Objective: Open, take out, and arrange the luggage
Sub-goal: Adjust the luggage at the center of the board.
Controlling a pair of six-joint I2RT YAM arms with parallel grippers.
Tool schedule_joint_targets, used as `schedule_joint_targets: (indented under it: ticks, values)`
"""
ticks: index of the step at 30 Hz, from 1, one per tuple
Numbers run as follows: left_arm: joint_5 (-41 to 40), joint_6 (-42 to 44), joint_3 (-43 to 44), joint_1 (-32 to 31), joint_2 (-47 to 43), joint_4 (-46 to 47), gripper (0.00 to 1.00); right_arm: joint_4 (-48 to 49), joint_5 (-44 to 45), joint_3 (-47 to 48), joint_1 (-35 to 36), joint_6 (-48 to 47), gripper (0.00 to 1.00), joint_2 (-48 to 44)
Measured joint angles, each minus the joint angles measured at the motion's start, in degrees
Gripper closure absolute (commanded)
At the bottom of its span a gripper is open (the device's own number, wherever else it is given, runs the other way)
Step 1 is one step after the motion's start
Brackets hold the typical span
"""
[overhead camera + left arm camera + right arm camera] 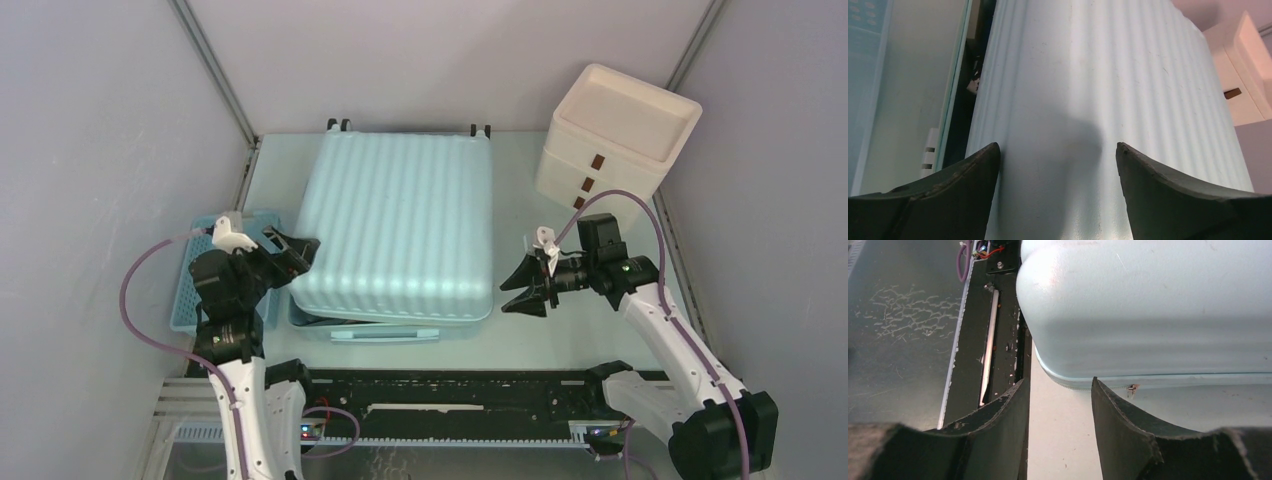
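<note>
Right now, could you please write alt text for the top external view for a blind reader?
A pale mint-blue ribbed suitcase lies flat at centre, with the left tool open at its left edge and the right tool open near its right front corner. A blue slatted basket sits left; a cream drawer box stands far right.

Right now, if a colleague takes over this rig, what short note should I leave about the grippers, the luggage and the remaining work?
Left gripper: open, holding nothing, at the left edge of the luggage.
Right gripper: open, holding nothing, beside its near right corner.
Luggage: flat in mid-table, lid seems slightly ajar at the near left, not swung open.
Done: nothing taken out.
Left: open fully, take out, arrange; the inside is not visible.
Blue basket by the left arm, cream box far right.
</note>
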Motion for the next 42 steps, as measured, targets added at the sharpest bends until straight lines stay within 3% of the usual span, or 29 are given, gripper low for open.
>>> schedule_joint_targets:
  ticks: [4, 9, 12, 17, 23, 30, 35, 38, 42]
  values:
    - [-0.1, -1.1, 0.0, -1.2, -1.2, -0.3, 0.13, -4.1, -1.3, 1.4, -0.9, -4.5, 0.42, -0.6]
    - [-0.8, -1.1, 0.0, -2.1, -1.2, -0.7, 0.13, -17.0, -4.0, 8.3, 0.4, -18.6, 0.42, -1.9]
    - [-1.4, -1.0, 0.1, -2.3, -1.2, -1.0, 0.12, -23.0, -2.7, 13.0, 7.3, -24.7, 0.42, -1.8]
    - [-2.8, -1.0, 2.1, -2.7, -1.2, -2.6, 0.12, -26.2, 3.0, 16.9, 21.0, -26.3, 0.43, -1.0]
    - [-6.3, 0.5, 5.3, -3.7, -2.8, -5.7, 0.11, -19.4, 16.7, 21.7, 40.4, -18.7, 0.44, 4.9]
    - [-9.1, 2.5, 5.5, -4.3, -4.8, -8.8, 0.11, -8.9, 36.3, 25.2, 58.1, -10.8, 0.44, 17.2]
    - [-10.2, 3.6, 5.5, -4.7, -5.9, -9.0, 0.08, 0.1, 49.4, 26.0, 65.4, -5.7, 0.44, 26.8]
    - [-12.9, 5.0, 5.5, -4.7, -6.0, -9.2, 0.07, 7.2, 58.6, 26.0, 67.6, -2.3, 0.44, 33.5]
    - [-15.5, 5.7, 5.5, -4.7, -6.5, -9.8, 0.07, 11.3, 64.0, 26.0, 67.8, -0.7, 0.44, 36.2]
